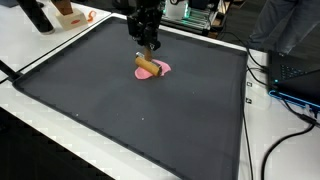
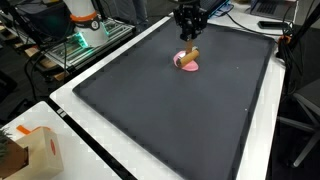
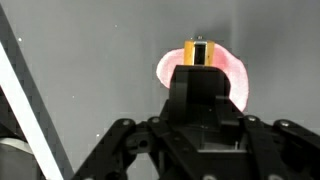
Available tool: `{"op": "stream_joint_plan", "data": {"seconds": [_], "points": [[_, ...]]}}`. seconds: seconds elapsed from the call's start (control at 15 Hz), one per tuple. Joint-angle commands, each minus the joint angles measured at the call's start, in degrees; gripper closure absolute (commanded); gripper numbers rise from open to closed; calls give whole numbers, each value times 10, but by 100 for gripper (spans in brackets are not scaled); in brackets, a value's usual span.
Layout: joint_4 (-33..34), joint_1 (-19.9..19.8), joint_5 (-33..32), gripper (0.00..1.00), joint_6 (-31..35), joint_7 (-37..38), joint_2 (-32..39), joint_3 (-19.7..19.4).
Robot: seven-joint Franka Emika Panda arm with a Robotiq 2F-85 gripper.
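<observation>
The upright handle of a small wooden roller sits between the jaws. They look closed on it, with the roller's short tan cylinder lying crosswise below. In the wrist view only one yellow-brown end of the cylinder shows past the dark fingers.

Directly under the jaws, the roller's cylinder is at or just over a flat pink disc (image 1: 160, 69). The pictures do not show whether the two touch. I judge the step in hand to be rolling out the disc of pink dough. Any further move calls for a steady grip and a slow level path, since the roller can roll away once it is free.

The gripper (image 1: 147, 52) points straight down, with the black wrist stacked above it and the arm coming in from the far edge in both exterior views.

Around the jaws on every side lies a dark grey mat (image 2: 170, 120), with a white table (image 1: 60, 140) beyond it. Well apart from the jaws, a cardboard box (image 2: 40, 150) stands at the table corner.
</observation>
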Motion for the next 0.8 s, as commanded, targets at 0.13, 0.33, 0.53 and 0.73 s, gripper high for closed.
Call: {"op": "stream_joint_plan", "data": {"seconds": [0.13,0.33,0.53,0.73], "points": [[-6,-10,-13,75,65,30,43,-11],[-4,-14,-15,75,84,43,50,-12],[3,-22,42,75,32,-16,50,9],[9,-25,80,75,-7,-67,47,19]]}}
